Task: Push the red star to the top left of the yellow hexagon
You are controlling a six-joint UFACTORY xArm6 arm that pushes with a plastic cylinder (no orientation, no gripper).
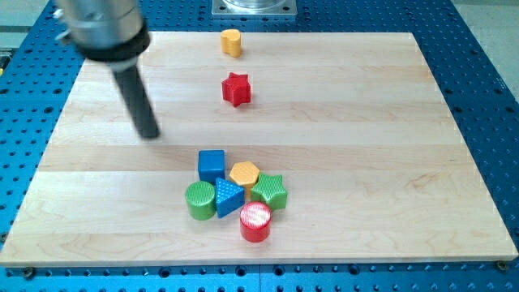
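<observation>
The red star (236, 89) lies on the wooden board in the upper middle of the view. A yellow heart (232, 41) stands above it near the board's top edge. A yellow-orange hexagon (244, 173) sits in a cluster lower down. My tip (149, 134) is on the board well to the left of the red star and a little lower, touching no block. The rod rises to the upper left.
A cluster sits at lower centre: blue cube (212, 165), green cylinder (199, 200), blue triangle (228, 198), green star (270, 191), red cylinder (255, 221). The wooden board (405, 122) lies on a blue perforated table (486, 49).
</observation>
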